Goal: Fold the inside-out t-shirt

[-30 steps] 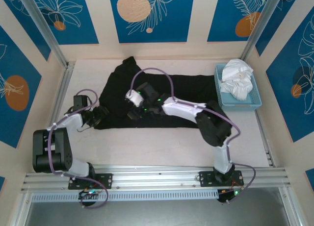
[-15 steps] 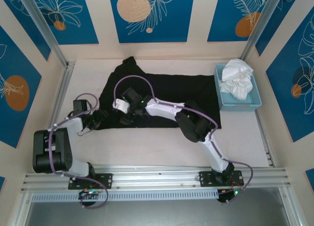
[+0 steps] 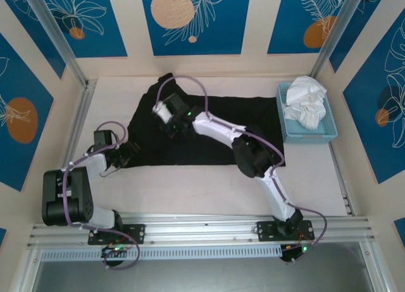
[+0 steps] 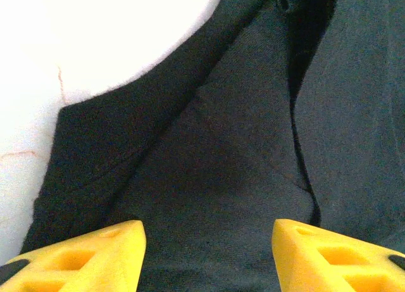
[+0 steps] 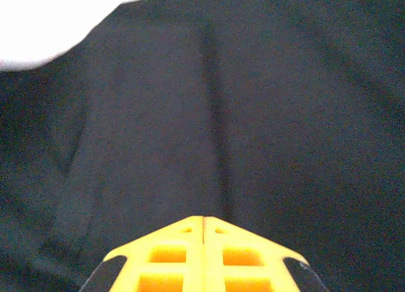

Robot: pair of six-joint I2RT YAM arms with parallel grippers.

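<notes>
Right gripper (image 5: 202, 222) clamped fully closed over the black t-shirt (image 3: 243, 111). Left gripper (image 4: 209, 235) partly open at shirt's left edge, gripping nothing.

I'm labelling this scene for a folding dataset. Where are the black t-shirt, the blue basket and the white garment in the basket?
black t-shirt (image 3: 243, 111), top external view, flat cloth towards the basket
blue basket (image 3: 310, 138), top external view, its near rim
white garment (image 3: 305, 101), top external view, middle of the bundle
</notes>
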